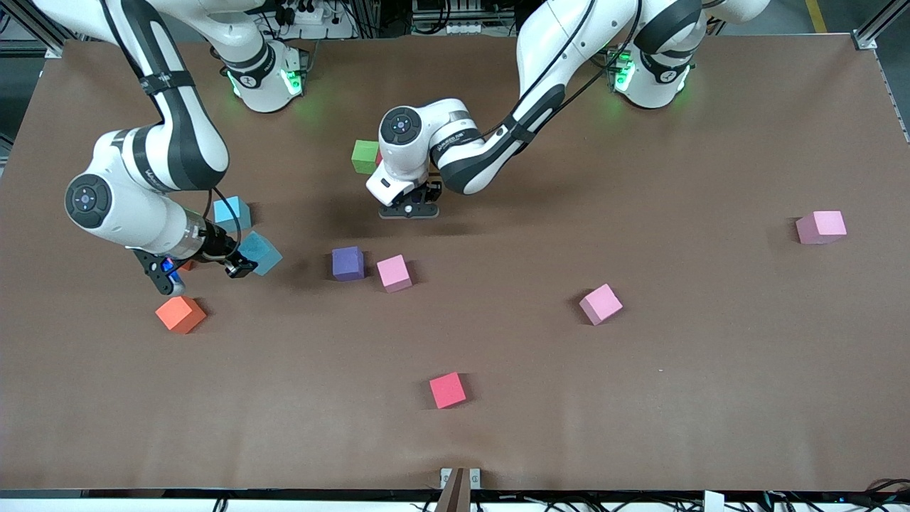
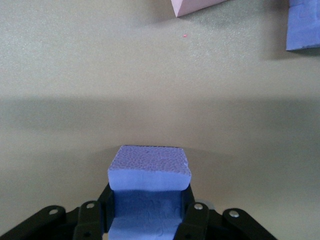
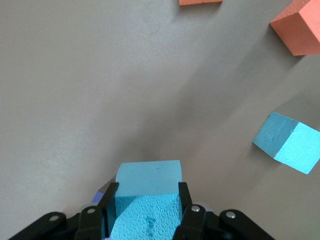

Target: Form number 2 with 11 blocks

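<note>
My left gripper (image 1: 411, 208) hangs low over the table's middle, just nearer the camera than the green block (image 1: 365, 156). It is shut on a purple block (image 2: 149, 172), which the hand hides in the front view. My right gripper (image 1: 245, 264) is up over the right arm's end of the table, shut on a tilted light blue block (image 1: 263, 250) (image 3: 149, 181). A second light blue block (image 1: 232, 212) (image 3: 287, 142) lies close by. On the table lie another purple block (image 1: 348, 263) (image 2: 304, 25), three pink blocks (image 1: 394, 273) (image 1: 600, 304) (image 1: 821, 227) and a red one (image 1: 447, 390).
An orange cube (image 1: 180, 313) (image 3: 300, 27) sits just nearer the camera than my right hand. Another orange cube (image 1: 188, 265) shows partly under that hand. The brown table (image 1: 640, 398) stretches wide toward the camera and the left arm's end.
</note>
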Robot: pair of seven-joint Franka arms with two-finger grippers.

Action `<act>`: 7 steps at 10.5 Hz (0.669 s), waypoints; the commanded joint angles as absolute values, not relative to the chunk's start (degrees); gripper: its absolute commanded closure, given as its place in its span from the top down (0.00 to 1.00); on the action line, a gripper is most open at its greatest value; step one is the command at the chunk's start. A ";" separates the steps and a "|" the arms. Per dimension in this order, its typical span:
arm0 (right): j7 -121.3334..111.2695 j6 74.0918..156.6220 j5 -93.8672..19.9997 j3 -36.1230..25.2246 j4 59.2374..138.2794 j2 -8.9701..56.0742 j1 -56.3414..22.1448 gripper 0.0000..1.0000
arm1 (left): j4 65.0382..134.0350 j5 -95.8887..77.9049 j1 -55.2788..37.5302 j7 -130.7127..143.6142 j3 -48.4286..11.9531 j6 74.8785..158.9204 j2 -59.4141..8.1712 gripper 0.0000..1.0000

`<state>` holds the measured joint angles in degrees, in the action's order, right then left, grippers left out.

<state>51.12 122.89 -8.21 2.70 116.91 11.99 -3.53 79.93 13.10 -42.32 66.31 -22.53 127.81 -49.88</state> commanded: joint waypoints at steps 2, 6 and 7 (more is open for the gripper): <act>50.98 122.78 -9.49 2.72 117.86 10.90 -3.25 0.00 | 79.28 13.45 -43.50 66.71 -21.80 129.28 -50.19 0.00; 51.06 122.70 -9.49 2.72 117.86 10.90 -3.16 0.00 | 79.37 13.45 -43.77 66.80 -21.45 129.99 -50.54 0.00; 51.06 122.35 -9.49 2.72 117.86 10.90 -3.25 0.00 | 79.37 13.45 -44.03 66.80 -21.45 129.99 -50.54 0.00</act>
